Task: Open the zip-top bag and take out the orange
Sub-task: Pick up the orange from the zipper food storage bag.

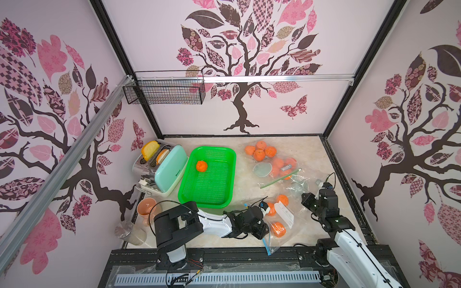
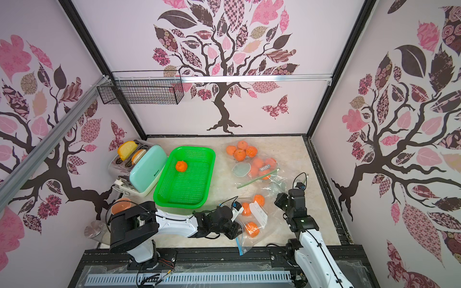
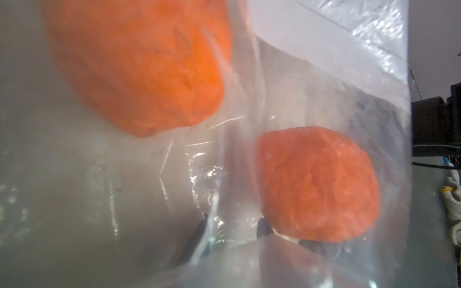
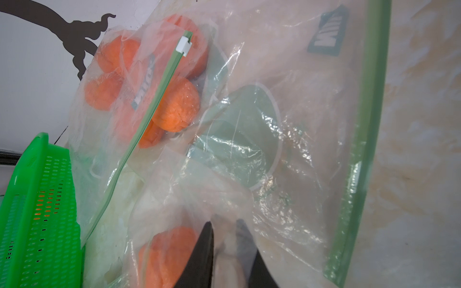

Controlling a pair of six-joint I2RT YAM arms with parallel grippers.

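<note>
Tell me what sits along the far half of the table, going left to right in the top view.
Toaster → green basket → green-zipper bag of oranges.

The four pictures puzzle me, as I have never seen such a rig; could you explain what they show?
Robot arms, left and right, with grippers, work at a table. Both top views look down from two overhead cameras; the other two come from wrist cameras. On the table lie a toaster, a green basket holding one orange, a far bag of oranges, and the near bag with three oranges. The left gripper, open, reaches into the near bag beside an orange. The right gripper pinches bag film, apparently the near bag's.
</note>
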